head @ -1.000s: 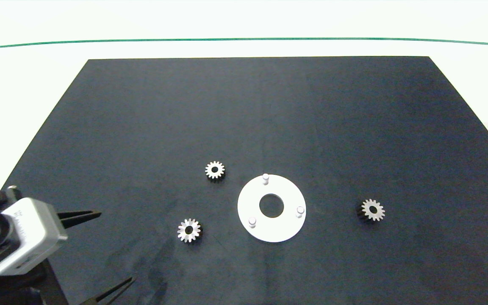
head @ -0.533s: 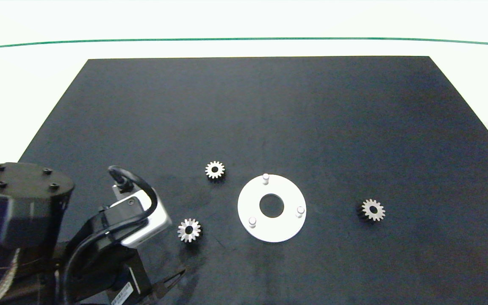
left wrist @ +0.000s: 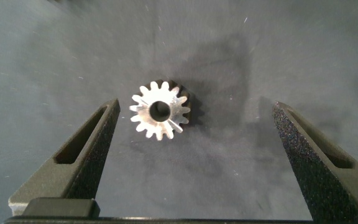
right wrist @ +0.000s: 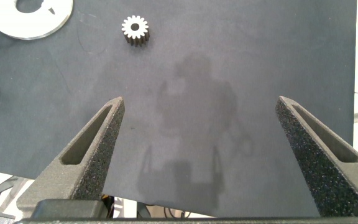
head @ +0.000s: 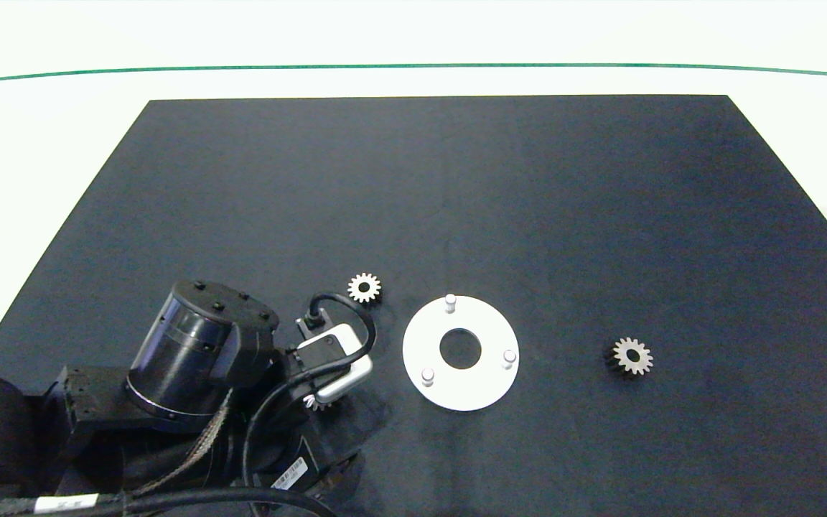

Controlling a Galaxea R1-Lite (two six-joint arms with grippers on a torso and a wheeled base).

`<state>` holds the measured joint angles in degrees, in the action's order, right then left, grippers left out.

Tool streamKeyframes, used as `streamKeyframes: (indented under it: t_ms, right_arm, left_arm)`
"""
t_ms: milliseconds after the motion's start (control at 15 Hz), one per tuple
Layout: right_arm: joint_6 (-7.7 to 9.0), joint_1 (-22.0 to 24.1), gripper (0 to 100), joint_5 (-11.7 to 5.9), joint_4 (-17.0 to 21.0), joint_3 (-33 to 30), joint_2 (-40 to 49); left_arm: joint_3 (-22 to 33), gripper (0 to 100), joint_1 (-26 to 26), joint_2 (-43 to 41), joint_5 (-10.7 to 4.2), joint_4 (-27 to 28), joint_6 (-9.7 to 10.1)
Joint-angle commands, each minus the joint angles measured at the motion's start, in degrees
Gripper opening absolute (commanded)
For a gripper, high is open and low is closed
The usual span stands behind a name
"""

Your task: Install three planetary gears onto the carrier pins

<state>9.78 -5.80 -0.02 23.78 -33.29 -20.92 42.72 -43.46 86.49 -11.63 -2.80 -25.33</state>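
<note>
Swung in over the near-left gear (left wrist: pixel 160 111) within the last second, left gripper (left wrist: pixel 191 134) spread wide astride it (probably not yet touching), all three pins (head: pixel 450 301) on the white disc (head: pixel 489 388) bare, right gripper (right wrist: pixel 201 149) spread, idle.

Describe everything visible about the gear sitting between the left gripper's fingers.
The gear is a small silver-grey metal spur gear with short teeth all round and a round centre hole. It lies flat on the black mat, untouched, closer to one finger of the open left gripper than the other. In the head view, only a few teeth show under the wrist camera, left of the white disc.
</note>
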Motion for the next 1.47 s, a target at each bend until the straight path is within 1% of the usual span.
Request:
streamKeyframes:
  t_ms: [67,200,467,600,733,800,1067,1133,1467]
  right_arm:
    - [0.07,-0.1,100,0.02,0.4,-0.2,0.4]
    - [0.07,-0.1,100,0.02,0.6,-0.2,0.7]
    - [0.07,-0.2,100,-0.06,0.5,-1.4,0.6]
    - [0.07,-0.1,100,-0.06,0.6,-1.7,0.8]
    - [0.07,-0.2,100,-0.06,0.6,-1.7,0.9]
    - [0.07,-0.2,100,-0.06,0.6,-1.7,0.9]
    - [0.07,-0.1,100,-0.06,0.6,-2.7,0.8]
    - [0.07,-0.1,100,-0.15,0.6,-2.8,0.9]
    - [-0.02,0.0,100,-0.15,0.6,-3.0,0.8]
  left_arm:
    - [2.8,100,0.1,2.2,-0.24,0.2,-0.16]
    - [5.5,100,0.5,2.1,-0.32,0.4,-0.24]
    - [4.7,100,1.4,2.5,-0.32,0.4,-0.60]
    - [4.5,97,2.2,2.5,-0.32,0.4,-0.77]
    - [3.7,92,4.2,2.5,-0.32,0.6,-2.09]
    - [3.3,91,4.3,2.5,-0.32,0.6,-2.44]
    - [0.8,83,4.4,2.5,-0.24,0.2,-2.00]
    - [0.8,80,4.4,2.5,-0.24,0.2,-2.00]
    - [1.1,71,4.4,2.5,-0.24,0.0,-1.91]
